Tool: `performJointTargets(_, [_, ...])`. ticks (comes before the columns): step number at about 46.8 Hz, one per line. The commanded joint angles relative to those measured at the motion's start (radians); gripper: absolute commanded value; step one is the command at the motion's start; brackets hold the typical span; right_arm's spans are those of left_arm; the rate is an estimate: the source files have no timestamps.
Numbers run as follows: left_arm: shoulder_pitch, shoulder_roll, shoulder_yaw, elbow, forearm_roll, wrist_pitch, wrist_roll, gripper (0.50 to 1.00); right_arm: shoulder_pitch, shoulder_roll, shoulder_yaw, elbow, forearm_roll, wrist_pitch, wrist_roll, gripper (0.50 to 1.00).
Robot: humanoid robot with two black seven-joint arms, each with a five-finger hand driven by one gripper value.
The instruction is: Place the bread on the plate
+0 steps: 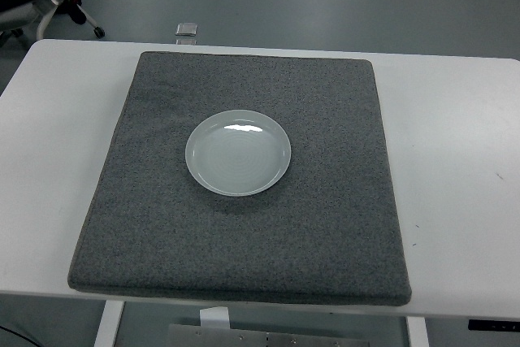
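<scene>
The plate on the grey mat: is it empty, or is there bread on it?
Empty. The plate shows only its bare glossy surface; no bread is in view.

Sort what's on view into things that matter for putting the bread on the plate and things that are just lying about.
For the job:
- round pale grey-green ceramic plate, empty, at the middle of the mat
- the bread and both hands are not in view

Just there:
- dark grey felt mat under the plate
- white table
- small metal clip at the table's far edge
</scene>
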Motion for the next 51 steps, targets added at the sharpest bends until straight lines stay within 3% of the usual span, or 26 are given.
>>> performJointTargets(1, [0.009,-0.003,0.027,-0.044,0.018,0.034,-0.002,0.500,0.000,0.000,0.000,0.000,0.000,0.000,0.000,0.930])
performJointTargets(7, [0.090,-0.023,0.052,-0.067,0.112,0.080,-0.011,0.500,0.000,0.000,0.000,0.000,0.000,0.000,0.000,0.930])
performJointTargets(14, [0.243,-0.055,0.041,-0.067,0.282,0.115,-0.037,0.500,0.000,0.000,0.000,0.000,0.000,0.000,0.000,0.930])
performJointTargets(20, [0.340,-0.086,0.042,-0.063,0.325,0.162,-0.054,0.500,0.000,0.000,0.000,0.000,0.000,0.000,0.000,0.930])
performJointTargets(30, [0.447,-0.089,0.044,-0.064,0.343,0.174,-0.057,0.500,0.000,0.000,0.002,0.000,0.000,0.000,0.000,0.930])
performJointTargets(39, [0.556,-0.089,0.047,-0.049,0.422,0.224,-0.071,0.500,0.000,0.000,0.000,0.000,0.000,0.000,0.000,0.930])
performJointTargets(51, [0.602,-0.093,0.042,0.031,0.422,0.251,-0.099,0.500,0.000,0.000,0.000,0.000,0.000,0.000,0.000,0.930])
